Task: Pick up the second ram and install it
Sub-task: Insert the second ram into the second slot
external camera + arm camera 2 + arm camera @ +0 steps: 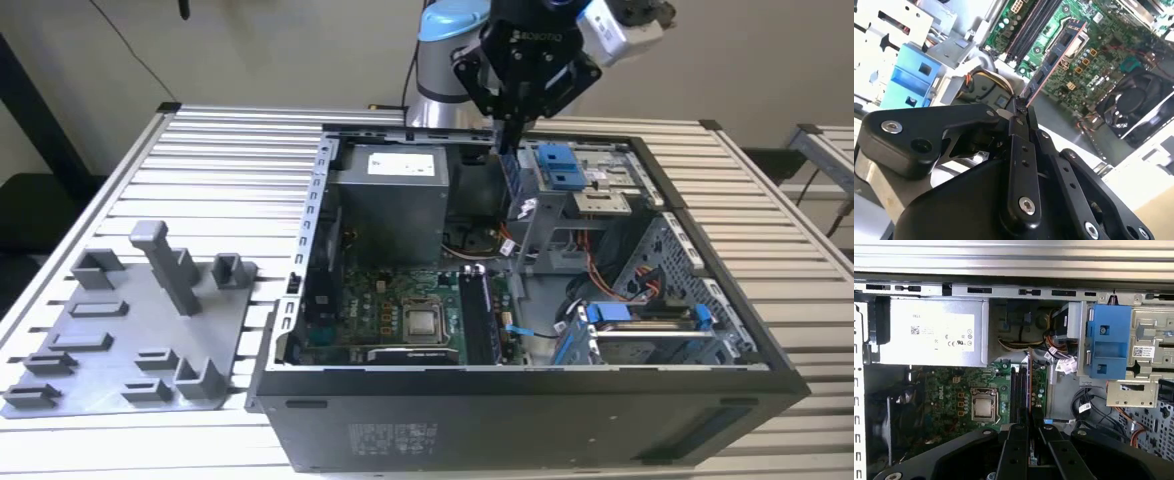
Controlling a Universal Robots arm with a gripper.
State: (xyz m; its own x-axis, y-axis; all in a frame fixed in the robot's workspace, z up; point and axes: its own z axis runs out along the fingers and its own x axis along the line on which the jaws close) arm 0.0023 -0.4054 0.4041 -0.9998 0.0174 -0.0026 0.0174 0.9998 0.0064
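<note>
My gripper point(510, 135) hangs over the back of the open computer case point(534, 390), shut on the second ram point(511, 185), which hangs down from the fingers inside the case. In the second wrist view the ram point(1054, 60) is a thin dark board with black chips, sticking out from the closed fingertips point(1015, 112) toward the green motherboard point(1104, 55). In the first wrist view the ram point(1029, 390) appears edge-on, above the long black memory slots point(1018, 390) beside the processor socket point(984, 407). It hangs above the board and touches no slot.
A grey power supply point(387, 190) fills the case's back corner on the exterior view's left. Blue drive brackets point(561, 165) and cables point(627, 285) crowd the exterior view's right. A grey plastic fixture point(134, 330) with upright posts lies on the slatted table outside the case.
</note>
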